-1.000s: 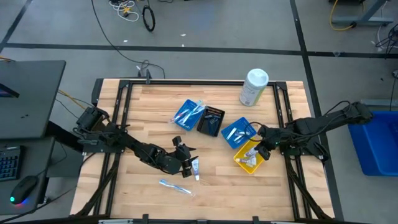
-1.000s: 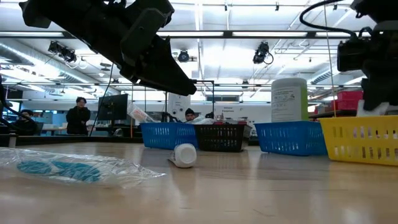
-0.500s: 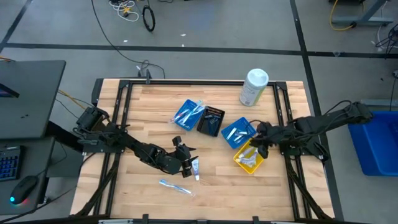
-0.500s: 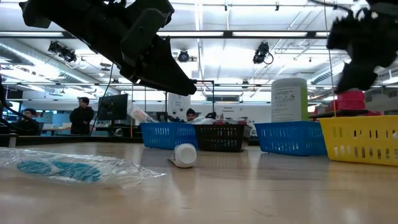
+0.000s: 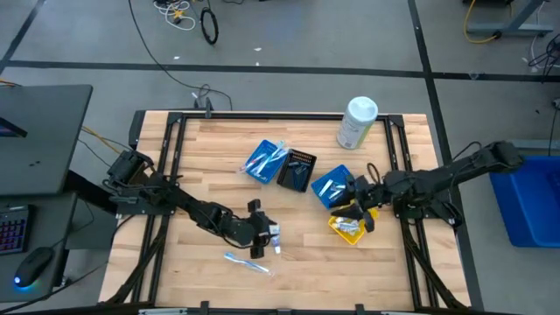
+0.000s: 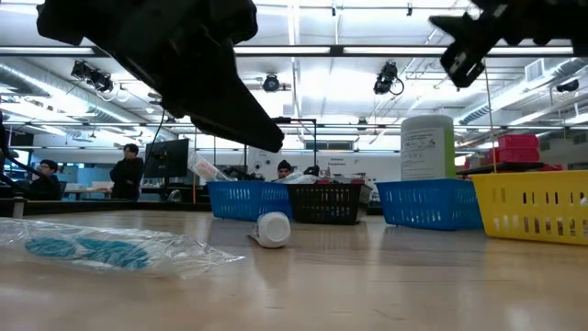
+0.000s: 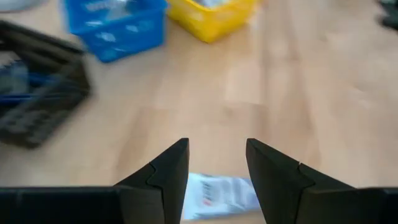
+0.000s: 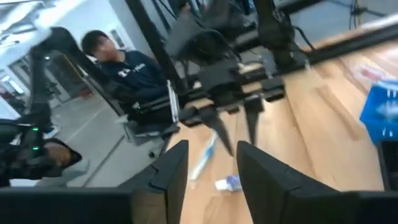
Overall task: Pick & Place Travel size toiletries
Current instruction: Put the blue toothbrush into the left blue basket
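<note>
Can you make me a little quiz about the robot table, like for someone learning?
1. True or false: the left gripper is open above a small tube.
2. What colour is the tray under the right gripper? A red, B yellow, C green.
3. Fill in: the wrapped toothbrush lies on the ____.

Key: 1 true; 2 B; 3 table.

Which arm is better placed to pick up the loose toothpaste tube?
Left. Its open gripper hovers right at the toothpaste tube, while the right gripper is over the yellow tray.
</note>
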Tool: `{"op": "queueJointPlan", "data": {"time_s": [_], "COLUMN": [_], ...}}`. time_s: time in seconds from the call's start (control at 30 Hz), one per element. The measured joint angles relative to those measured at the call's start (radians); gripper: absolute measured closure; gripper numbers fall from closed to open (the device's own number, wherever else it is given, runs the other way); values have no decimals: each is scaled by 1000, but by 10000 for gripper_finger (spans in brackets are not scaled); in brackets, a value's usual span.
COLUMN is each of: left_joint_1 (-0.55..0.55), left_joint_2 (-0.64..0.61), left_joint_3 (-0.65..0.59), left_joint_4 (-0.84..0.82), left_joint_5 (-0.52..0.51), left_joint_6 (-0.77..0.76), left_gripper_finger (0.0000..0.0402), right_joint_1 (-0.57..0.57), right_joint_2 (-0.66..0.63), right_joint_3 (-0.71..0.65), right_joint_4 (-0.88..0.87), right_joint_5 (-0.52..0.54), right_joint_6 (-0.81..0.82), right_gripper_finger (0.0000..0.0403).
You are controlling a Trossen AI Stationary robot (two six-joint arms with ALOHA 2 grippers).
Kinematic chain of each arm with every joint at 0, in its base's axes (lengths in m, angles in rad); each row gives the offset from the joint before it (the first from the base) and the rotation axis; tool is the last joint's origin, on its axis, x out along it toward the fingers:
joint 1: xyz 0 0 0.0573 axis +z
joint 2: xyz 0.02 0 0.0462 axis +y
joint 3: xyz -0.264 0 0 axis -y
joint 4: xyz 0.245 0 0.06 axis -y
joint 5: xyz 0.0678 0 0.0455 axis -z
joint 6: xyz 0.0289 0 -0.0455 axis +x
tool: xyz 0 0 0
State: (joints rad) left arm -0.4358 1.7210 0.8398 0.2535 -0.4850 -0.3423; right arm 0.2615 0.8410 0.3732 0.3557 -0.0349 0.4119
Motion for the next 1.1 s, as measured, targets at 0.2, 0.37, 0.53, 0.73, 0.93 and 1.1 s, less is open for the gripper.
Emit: {"op": "queueJointPlan", "data": {"time_s": [0.2, 0.37, 0.53, 0.73, 0.93, 1.1], "left_joint_1": [0, -12, -77, -198, -274, -279], "left_joint_2": [0, 0, 0, 0, 0, 0], "left_joint_3": [0, 0, 0, 0, 2, 1], "left_joint_4": [0, 0, 0, -1, -104, -242], "left_joint_5": [134, 235, 266, 267, 203, 189], "left_joint_6": [32, 14, -19, -107, -153, -210], "left_gripper_finger": [232, 232, 232, 232, 232, 232], "right_joint_1": [0, 8, 40, 98, 109, 110], "right_joint_2": [177, 331, 462, 599, 673, 678], "right_joint_3": [-3, -3, -3, 5, 32, 41], "right_joint_4": [90, 278, 389, 460, 472, 476], "right_joint_5": [92, 67, 60, 114, 174, 200], "right_joint_6": [16, -4, -6, -21, -46, -57], "right_gripper_finger": [235, 228, 230, 222, 215, 222]}}
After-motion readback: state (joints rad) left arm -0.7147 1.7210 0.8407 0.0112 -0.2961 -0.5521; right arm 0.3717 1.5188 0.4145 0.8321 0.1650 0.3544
